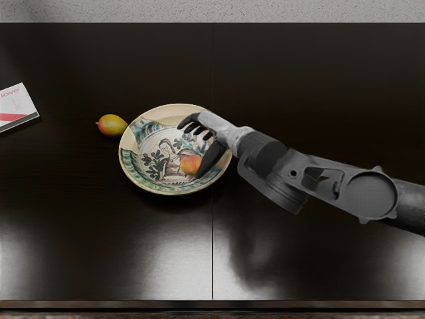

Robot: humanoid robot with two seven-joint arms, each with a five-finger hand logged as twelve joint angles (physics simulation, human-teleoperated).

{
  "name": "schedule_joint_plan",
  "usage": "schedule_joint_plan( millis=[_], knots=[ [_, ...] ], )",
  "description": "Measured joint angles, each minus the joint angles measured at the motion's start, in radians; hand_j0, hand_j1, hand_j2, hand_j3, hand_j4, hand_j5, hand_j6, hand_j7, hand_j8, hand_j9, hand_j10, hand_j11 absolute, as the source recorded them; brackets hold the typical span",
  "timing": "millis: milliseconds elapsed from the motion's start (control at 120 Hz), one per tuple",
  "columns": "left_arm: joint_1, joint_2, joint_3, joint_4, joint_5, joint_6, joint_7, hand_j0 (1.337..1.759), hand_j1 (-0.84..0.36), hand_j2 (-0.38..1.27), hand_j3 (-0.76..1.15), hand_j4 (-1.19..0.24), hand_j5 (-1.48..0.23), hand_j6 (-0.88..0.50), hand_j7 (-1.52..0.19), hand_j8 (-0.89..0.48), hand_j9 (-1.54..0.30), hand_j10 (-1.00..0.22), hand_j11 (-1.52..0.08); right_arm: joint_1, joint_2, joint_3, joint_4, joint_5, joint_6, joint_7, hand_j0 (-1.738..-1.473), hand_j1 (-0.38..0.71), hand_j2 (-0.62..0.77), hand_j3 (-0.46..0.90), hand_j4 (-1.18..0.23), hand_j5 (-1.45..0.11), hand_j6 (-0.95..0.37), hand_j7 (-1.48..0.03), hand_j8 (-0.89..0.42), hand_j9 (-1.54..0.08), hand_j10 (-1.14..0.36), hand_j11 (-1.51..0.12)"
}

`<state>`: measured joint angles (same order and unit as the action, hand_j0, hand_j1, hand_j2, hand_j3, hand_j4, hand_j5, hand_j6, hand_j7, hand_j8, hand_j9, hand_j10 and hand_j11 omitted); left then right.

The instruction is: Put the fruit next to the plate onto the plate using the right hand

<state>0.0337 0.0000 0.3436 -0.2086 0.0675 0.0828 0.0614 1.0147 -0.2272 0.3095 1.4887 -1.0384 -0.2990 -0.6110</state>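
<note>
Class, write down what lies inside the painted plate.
An orange-red fruit lies in the plate, beside the right hand. The hand covers the plate's right part, hiding whatever is beneath it.

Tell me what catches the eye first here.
The painted plate at the centre of the dark table stands out, with an orange-red fruit lying on it. The right hand reaches over the plate's right side, beside that fruit. A yellow-orange fruit lies on the table just left of the plate.
</note>
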Motion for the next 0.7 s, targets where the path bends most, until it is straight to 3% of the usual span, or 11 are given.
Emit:
schedule_joint_plan(
  millis=[150, 250, 325, 367, 442, 542, 608, 700],
  knots=[
    [-0.002, 0.000, 0.000, 0.000, 0.000, 0.000, 0.000, 1.658, 0.07, 0.05, 0.00, -0.23, -0.30, -0.23, -0.30, -0.23, -0.30, -0.23, -0.30, -0.003, -0.027, 0.016, 0.028, -0.005, -0.009, 0.000, -1.658, -0.15, 0.07, 0.00, -0.19, -0.25, -0.18, -0.25, -0.15, -0.25, -0.18, -0.25],
    [-0.002, 0.000, 0.000, 0.000, 0.000, 0.000, 0.000, 1.658, 0.07, 0.05, 0.00, -0.23, -0.30, -0.23, -0.30, -0.23, -0.30, -0.23, -0.30, -0.008, -0.103, 0.066, 0.066, 0.060, 0.017, 0.000, -1.658, -0.21, 0.04, 0.00, -0.13, -0.17, -0.12, -0.17, -0.11, -0.17, -0.13, -0.17],
    [-0.002, 0.000, -0.001, -0.004, 0.000, -0.004, 0.000, 1.658, 0.07, 0.05, 0.00, -0.23, -0.30, -0.23, -0.30, -0.23, -0.30, -0.23, -0.30, -0.015, -0.194, 0.142, 0.078, 0.181, 0.142, 0.008, -1.658, -0.24, 0.03, 0.00, -0.10, -0.13, -0.10, -0.13, -0.08, -0.13, -0.10, -0.13],
    [-0.001, 0.000, 0.000, -0.007, 0.001, -0.006, 0.000, 1.658, 0.07, 0.05, 0.00, -0.23, -0.30, -0.23, -0.30, -0.23, -0.30, -0.23, -0.30, -0.018, -0.275, 0.173, 0.074, 0.279, 0.250, 0.045, -1.658, -0.25, 0.02, 0.00, -0.09, -0.12, -0.08, -0.11, -0.08, -0.11, -0.09, -0.11],
    [0.005, 0.000, 0.001, -0.009, 0.000, -0.008, 0.000, 1.658, 0.07, 0.05, 0.00, -0.23, -0.30, -0.23, -0.30, -0.23, -0.30, -0.23, -0.30, -0.030, -0.449, 0.205, 0.056, 0.447, 0.461, 0.148, -1.658, -0.27, 0.01, 0.00, -0.07, -0.09, -0.07, -0.09, -0.06, -0.09, -0.07, -0.09],
    [0.004, 0.000, 0.000, -0.012, 0.001, -0.010, 0.000, 1.658, 0.07, 0.05, 0.00, -0.23, -0.30, -0.23, -0.30, -0.23, -0.30, -0.23, -0.30, -0.039, -0.623, 0.223, -0.019, 0.606, 0.721, 0.267, -1.658, -0.29, 0.01, 0.00, -0.06, -0.08, -0.06, -0.07, -0.05, -0.07, -0.06, -0.07],
    [0.002, 0.000, 0.000, -0.014, 0.001, -0.010, 0.000, 1.658, 0.07, 0.05, 0.00, -0.23, -0.30, -0.23, -0.30, -0.23, -0.30, -0.23, -0.30, -0.041, -0.677, 0.228, -0.056, 0.657, 0.810, 0.310, -1.658, -0.29, 0.00, 0.00, -0.05, -0.07, -0.05, -0.07, -0.05, -0.07, -0.05, -0.07],
    [0.003, 0.000, 0.000, -0.012, 0.001, -0.011, 0.000, 1.658, 0.07, 0.05, 0.00, -0.23, -0.30, -0.23, -0.30, -0.23, -0.30, -0.23, -0.30, -0.044, -0.710, 0.231, -0.080, 0.690, 0.869, 0.337, -1.658, -0.30, 0.00, 0.00, -0.05, -0.06, -0.05, -0.06, -0.04, -0.06, -0.05, -0.06]
  ],
)
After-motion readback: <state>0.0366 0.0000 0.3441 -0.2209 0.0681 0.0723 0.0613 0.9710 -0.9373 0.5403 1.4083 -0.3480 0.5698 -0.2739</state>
